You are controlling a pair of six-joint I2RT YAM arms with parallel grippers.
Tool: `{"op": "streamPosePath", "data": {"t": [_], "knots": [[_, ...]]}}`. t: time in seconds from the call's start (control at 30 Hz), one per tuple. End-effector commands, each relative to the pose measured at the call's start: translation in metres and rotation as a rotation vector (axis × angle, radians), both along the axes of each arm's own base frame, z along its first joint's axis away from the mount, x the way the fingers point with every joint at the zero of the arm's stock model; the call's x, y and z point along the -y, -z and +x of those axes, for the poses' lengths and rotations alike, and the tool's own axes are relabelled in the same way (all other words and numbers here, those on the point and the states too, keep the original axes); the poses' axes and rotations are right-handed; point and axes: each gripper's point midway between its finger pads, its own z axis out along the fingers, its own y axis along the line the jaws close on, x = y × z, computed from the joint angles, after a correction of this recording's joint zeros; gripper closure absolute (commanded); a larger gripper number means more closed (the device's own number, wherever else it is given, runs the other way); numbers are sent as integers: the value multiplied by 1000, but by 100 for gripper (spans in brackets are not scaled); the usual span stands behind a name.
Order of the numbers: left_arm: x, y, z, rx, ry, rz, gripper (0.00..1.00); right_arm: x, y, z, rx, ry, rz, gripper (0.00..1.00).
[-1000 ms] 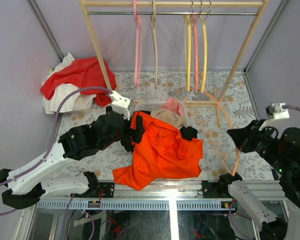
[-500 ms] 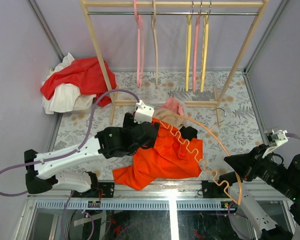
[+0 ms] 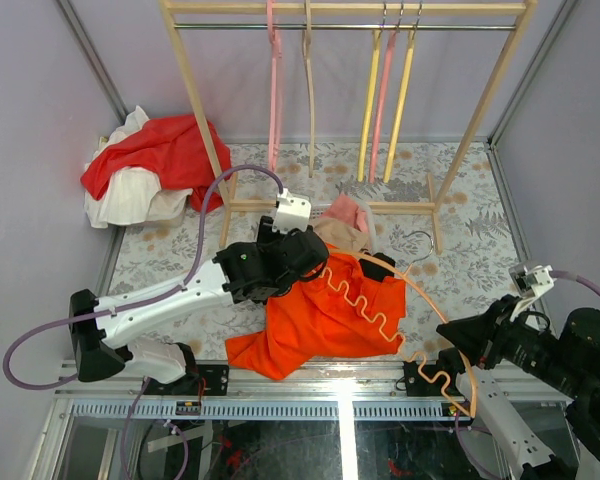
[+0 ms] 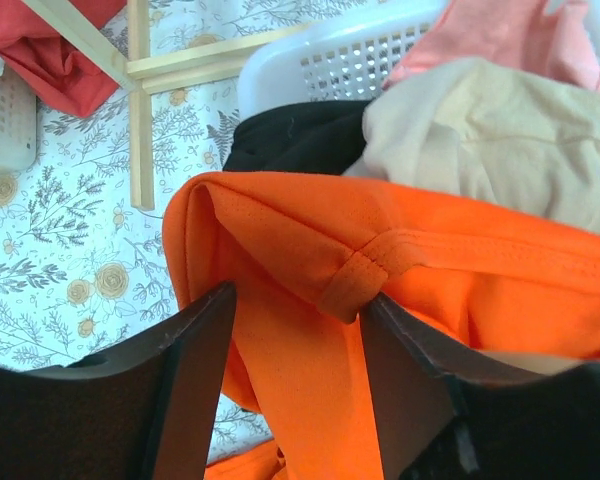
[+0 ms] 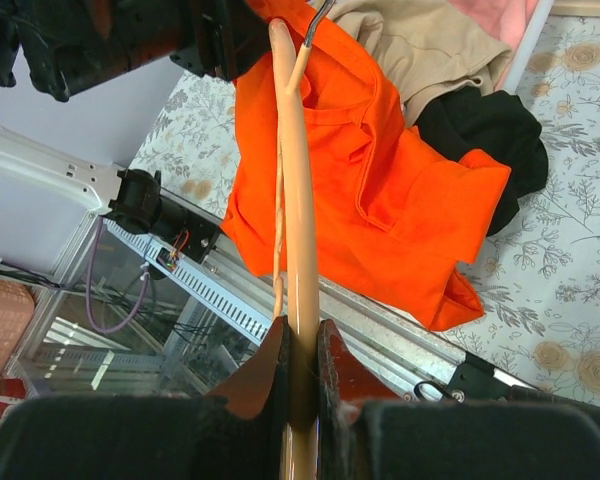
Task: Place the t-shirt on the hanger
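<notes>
The t-shirt (image 3: pixel 315 320) lies crumpled near the front middle of your worktop (image 3: pixel 470 250). Its lower edge reaches the metal rail at the near side and its upper part is bunched against a heap of clothes. The worktop has a pale floral covering, and plain lilac walls (image 3: pixel 40 100) close it in. At the back stands a wooden rack (image 3: pixel 195 80) hung with pink hangers (image 3: pixel 273 90), yellow hangers (image 3: pixel 368 110) and a tan one.

A white perforated basket (image 4: pixel 350 60) sits behind the t-shirt. A tan garment (image 4: pixel 480 130) and a pink garment (image 4: pixel 510 35) are piled in it, and a black garment (image 4: pixel 290 135) hangs at its front. A red cloth (image 3: pixel 160 150) lies heaped in the far left corner over something white.

Your right gripper (image 5: pixel 300 345) has its jaws clenched on the hanger (image 3: pixel 375 305), which slants across the t-shirt with its wavy bar over the orange cloth. Its silver hook points toward the right foot of the rack.

Your left gripper (image 4: pixel 300 295) has its jaws partly apart, one on each side of a fold at the t-shirt's collar seam. They are not yet pinching the cloth.

From above, the left arm hides those jaws, the clothes cover most of the basket, and the near end of the hanger runs past the rail.
</notes>
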Motion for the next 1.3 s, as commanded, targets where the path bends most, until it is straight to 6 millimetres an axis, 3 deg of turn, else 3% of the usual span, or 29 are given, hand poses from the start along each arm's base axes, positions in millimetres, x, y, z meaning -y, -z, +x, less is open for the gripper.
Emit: {"op": "streamPosePath", "data": {"t": [0.0, 0.17, 0.43, 0.87, 1.27], "knots": [[1, -17, 17, 71, -55, -82, 51, -5, 0, -11, -10, -42, 29, 100], [2, -18, 21, 74, -56, -100, 70, -3, 3, -4, -6, -20, 17, 100], [15, -36, 14, 55, 21, -191, 83, -14, 0, 13, 23, -39, 63, 100], [25, -83, 5, 63, 121, -291, 87, -32, -28, 39, 163, -89, 156, 100], [45, -135, -7, 96, 244, -380, 87, -48, -11, 43, 141, -184, 200, 100]]}}
